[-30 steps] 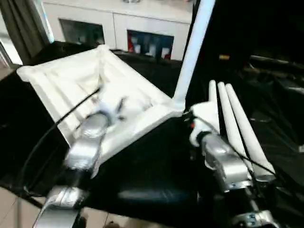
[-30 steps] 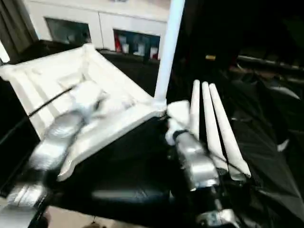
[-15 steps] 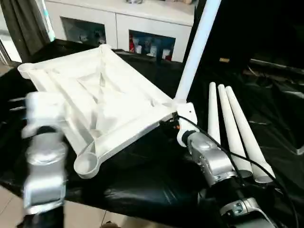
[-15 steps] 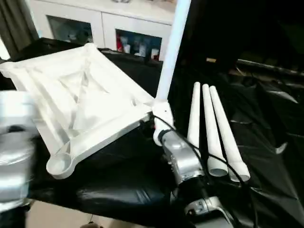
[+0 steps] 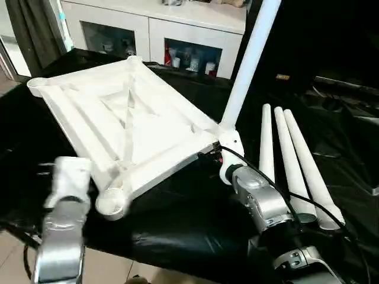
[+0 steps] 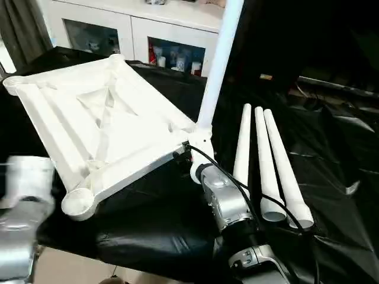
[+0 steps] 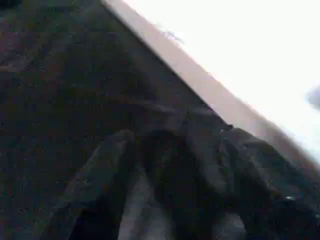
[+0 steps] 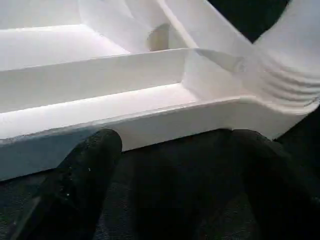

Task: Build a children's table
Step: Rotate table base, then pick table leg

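The white tabletop (image 5: 130,124) lies ribbed side up on the black-draped work table (image 5: 177,219). One white leg (image 5: 246,65) stands upright in its right corner socket. Three more legs (image 5: 293,160) lie side by side to the right. My right gripper (image 8: 175,190) is open, its fingers (image 8: 85,170) level with the tabletop's edge just beside that socket, with nothing between them. My left arm (image 5: 62,236) hangs at the table's front left, next to the empty front corner socket (image 5: 111,203). The left gripper (image 7: 175,200) is open over the black cloth, beside the tabletop's rim.
A white cabinet (image 5: 177,35) with glass doors stands behind the table. Dark gear and cables (image 5: 349,100) lie at the far right. Pale floor (image 5: 12,254) shows past the table's front left edge.
My left arm has drawn back off the tabletop's middle to the front left edge, and its fingers have spread. The right arm has stayed by the leg's corner.
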Robot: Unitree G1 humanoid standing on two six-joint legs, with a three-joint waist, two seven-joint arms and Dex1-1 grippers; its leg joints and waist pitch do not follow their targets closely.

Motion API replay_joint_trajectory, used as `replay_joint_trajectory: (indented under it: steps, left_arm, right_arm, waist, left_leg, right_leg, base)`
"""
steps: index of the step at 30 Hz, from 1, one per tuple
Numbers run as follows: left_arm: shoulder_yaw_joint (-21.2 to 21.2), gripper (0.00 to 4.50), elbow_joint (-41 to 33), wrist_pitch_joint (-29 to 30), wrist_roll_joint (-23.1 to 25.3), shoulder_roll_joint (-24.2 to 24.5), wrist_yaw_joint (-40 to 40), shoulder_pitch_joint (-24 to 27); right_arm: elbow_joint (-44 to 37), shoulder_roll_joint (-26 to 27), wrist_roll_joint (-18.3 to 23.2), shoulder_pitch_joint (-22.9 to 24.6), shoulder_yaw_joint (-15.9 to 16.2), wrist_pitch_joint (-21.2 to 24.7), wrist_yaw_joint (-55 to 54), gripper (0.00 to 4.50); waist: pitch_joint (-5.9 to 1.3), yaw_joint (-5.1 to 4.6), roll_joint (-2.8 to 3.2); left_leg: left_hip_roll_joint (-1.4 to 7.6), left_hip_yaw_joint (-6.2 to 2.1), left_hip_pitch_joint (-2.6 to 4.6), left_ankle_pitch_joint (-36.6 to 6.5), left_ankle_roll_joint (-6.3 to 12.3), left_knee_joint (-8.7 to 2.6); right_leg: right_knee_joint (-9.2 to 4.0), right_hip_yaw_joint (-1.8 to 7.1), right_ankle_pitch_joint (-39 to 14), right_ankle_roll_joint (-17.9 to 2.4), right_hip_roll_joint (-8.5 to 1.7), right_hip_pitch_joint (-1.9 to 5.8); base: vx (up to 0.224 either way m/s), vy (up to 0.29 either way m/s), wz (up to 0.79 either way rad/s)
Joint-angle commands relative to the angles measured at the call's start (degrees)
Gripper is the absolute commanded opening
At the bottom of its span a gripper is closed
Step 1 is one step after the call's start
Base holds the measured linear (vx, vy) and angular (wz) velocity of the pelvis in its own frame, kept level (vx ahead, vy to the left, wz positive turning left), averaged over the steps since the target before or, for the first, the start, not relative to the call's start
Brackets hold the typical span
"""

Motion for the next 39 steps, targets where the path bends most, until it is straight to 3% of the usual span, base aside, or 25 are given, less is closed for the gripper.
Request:
replay_joint_trajectory:
  steps: [1, 5, 6, 8, 11, 12, 13, 16, 17, 19, 21, 23, 27, 31, 32, 33, 36, 39]
  left_arm:
    - [-4.3, 3.06, -1.8, 1.9, -2.2, 0.7, -4.1, 0.0]
    - [-7.5, 3.06, -3.1, 2.5, -3.6, 1.6, -8.4, -0.7]
    - [-9.9, 3.06, -3.1, 2.7, -4.6, 2.1, -11.0, -1.8]
    - [-11.1, 3.06, -2.9, 2.6, -5.1, 2.4, -12.1, -2.2]
    - [-16.1, 3.06, 0.3, -1.7, -5.1, 2.3, -14.7, -4.8]
    - [-17.7, 3.06, 1.7, -2.4, -5.3, 2.0, -15.4, -5.7]
    - [-19.2, 3.07, 3.1, -3.4, -5.4, 1.5, -16.0, -6.6]
    - [-20.7, 3.07, 5.6, -5.0, -5.7, 0.4, -16.7, -8.1]
    - [-21.9, 3.07, 7.2, -5.9, -5.9, -0.3, -17.3, -9.1]
    - [-22.8, 3.07, 7.5, -6.4, -6.1, -0.2, -17.8, -9.4]
    - [-23.1, 3.07, 7.3, -6.6, -6.4, 0.3, -18.3, -9.7]
    - [-23.1, 3.07, 5.9, -6.7, -6.6, 1.7, -19.5, -9.7]
    - [-22.8, 3.07, 0.4, -8.2, -9.8, 7.4, -27.2, -9.6]
    - [-21.6, 3.07, -2.7, -8.2, -12.6, 9.9, -31.4, -10.3]
    - [-21.4, 3.07, -3.2, -8.2, -13.1, 10.4, -32.1, -10.5]
    - [-21.1, 3.07, -4.0, -8.1, -14.1, 11.1, -33.3, -10.9]
    - [-20.8, 3.07, -6.7, -7.8, -17.4, 13.5, -37.2, -11.9]
    - [-20.8, 3.07, -8.9, -6.7, -19.8, 14.9, -40.3, -12.1]
  right_arm:
    - [-2.0, -0.8, -0.6, -0.7, -0.8, 0.9, -0.4, 3.90]
    - [-6.1, -2.3, -1.6, 0.1, -0.7, 4.7, -0.9, 3.90]
    - [-10.7, -4.0, -2.4, 0.9, -0.8, 10.3, -1.2, 3.90]
    - [-12.6, -4.7, -2.6, 1.3, -1.0, 12.7, -1.4, 3.90]
    - [-18.8, -6.6, -0.9, 2.1, -4.8, 19.0, -2.0, 3.90]
    - [-20.3, -6.9, 0.2, 2.0, -6.6, 21.2, -2.6, 3.90]
    - [-21.9, -7.3, 0.8, 1.7, -8.5, 24.0, -3.4, 4.18]
    - [-24.4, -7.8, 1.2, 0.8, -11.3, 28.9, -4.7, 4.30]
    - [-26.3, -8.4, 1.2, -0.1, -13.0, 32.9, -5.1, 4.40]
    - [-28.0, -8.6, 1.3, -0.6, -14.3, 36.5, -5.3, 4.40]
    - [-29.0, -8.2, 1.5, -1.4, -16.0, 40.1, -6.0, 4.40]
    - [-28.8, -8.0, 2.1, -2.4, -18.1, 43.8, -6.6, 4.40]
    - [-24.3, -8.5, 5.6, -5.1, -22.0, 51.4, -5.2, 4.40]
    - [-21.0, -8.6, 6.8, -6.5, -22.9, 53.4, -3.2, 4.40]
    - [-20.2, -8.7, 6.8, -6.9, -22.8, 53.8, -3.0, 4.40]
    - [-18.8, -8.8, 6.9, -7.7, -22.8, 54.5, -2.8, 4.40]
    - [-13.9, -9.7, 6.6, -9.8, -21.5, 56.3, -2.9, 4.40]
    - [-10.6, -9.8, 6.3, -10.7, -21.3, 55.9, -3.2, 4.40]
  waist:
    - [-3.22, -0.08, 1.38]
    - [-3.17, -0.13, 1.28]
    - [-3.20, -0.39, 0.73]
    - [-3.20, 0.02, 0.99]
    - [-3.08, -0.25, 0.83]
    - [-3.11, -0.30, 0.88]
    - [-3.33, -0.26, 0.86]
    - [-3.35, -0.78, 1.29]
    - [-3.42, -0.99, 1.18]
    - [-3.52, -1.11, 0.92]
    - [-3.60, -1.51, 1.37]
    - [-3.61, -1.95, 1.41]
    - [-3.57, -1.89, 1.64]
    - [-3.56, -1.77, 1.38]
    - [-3.49, -1.69, 1.65]
    - [-3.57, -1.69, 1.54]
    - [-3.43, -1.70, 0.94]
    - [-3.47, -1.54, 1.01]
  left_leg:
    - [4.16, -2.06, 0.66, -16.3, -0.63, -4.34]
    - [4.09, -2.00, 0.66, -14.7, -0.81, -4.36]
    - [4.10, -1.86, 0.62, -14.1, -0.74, -4.32]
    - [4.04, -1.80, 1.04, -13.2, -0.59, -4.23]
    - [3.83, -1.79, 0.79, -13.0, -0.50, -4.28]
    - [3.88, -1.78, 1.15, -13.3, -0.67, -4.29]
    - [3.91, -1.83, 0.98, -12.9, -0.84, -4.18]
    - [3.80, -1.81, 0.76, -12.6, -1.40, -4.20]
    - [3.65, -1.76, 0.79, -12.3, -1.29, -4.05]
    - [3.56, -1.74, 0.66, -11.4, -0.88, -3.93]
    - [3.52, -1.69, 0.61, -10.4, -0.49, -3.79]
    - [3.57, -1.67, 0.74, -10.4, -0.39, -3.77]
    - [3.62, -1.61, 0.83, -9.6, -0.57, -3.73]
    - [3.63, -1.45, 0.85, -9.2, -1.05, -3.66]
    - [3.58, -1.39, 0.88, -9.2, -1.22, -3.66]
    - [3.62, -1.43, 0.89, -9.1, -1.46, -3.64]
    - [3.46, -1.28, 0.85, -8.9, -1.53, -3.62]
    - [3.42, -1.20, 0.85, -8.4, -1.89, -3.52]
  right_leg:
    - [-4.46, 5.01, -16.4, -2.6, -6.60, 2.18]
    - [-4.11, 5.08, -14.9, -2.6, -6.30, 2.30]
    - [-4.09, 5.14, -14.7, -2.4, -6.26, 2.34]
    - [-4.00, 5.25, -14.6, -1.8, -6.22, 2.16]
    - [-4.47, 5.29, -16.6, -0.3, -6.10, 2.32]
    - [-4.52, 5.31, -17.1, 0.1, -6.12, 2.16]
    - [-4.35, 5.28, -16.7, 0.1, -6.24, 2.34]
    - [-4.35, 5.31, -15.8, 0.0, -6.03, 2.50]
    - [-4.31, 5.34, -15.7, 0.0, -5.97, 2.54]
    - [-4.33, 5.35, -15.9, 0.1, -6.07, 2.73]
    - [-4.30, 5.33, -15.6, -0.3, -6.06, 2.74]
    - [-4.30, 5.27, -15.4, -1.1, -5.85, 2.70]
    - [-3.95, 5.28, -14.5, -2.4, -5.88, 2.68]
    - [-3.73, 5.34, -14.1, -3.3, -5.99, 2.73]
    - [-3.75, 5.39, -14.6, -3.7, -5.98, 2.62]
    - [-3.60, 5.42, -14.5, -3.8, -6.06, 2.72]
    - [-3.68, 5.45, -16.1, -3.6, -6.07, 2.69]
    - [-3.52, 5.55, -16.8, -3.4, -6.22, 2.68]
  base:
    - [0.000, 0.000, 0.00]
    - [0.000, 0.000, 0.00]
    - [0.000, 0.000, 0.00]
    - [0.000, 0.000, 0.00]
    - [0.000, 0.000, 0.00]
    - [0.000, 0.000, 0.00]
    - [0.000, 0.000, 0.00]
    - [0.000, 0.000, 0.00]
    - [0.000, 0.000, 0.00]
    - [0.000, 0.000, 0.00]
    - [0.000, 0.000, 0.00]
    - [0.000, 0.000, 0.00]
    - [0.000, 0.000, 0.00]
    - [0.000, 0.000, 0.00]
    - [0.000, 0.000, 0.00]
    - [0.000, 0.000, 0.00]
    - [0.000, 0.000, 0.00]
    - [0.000, 0.000, 0.00]
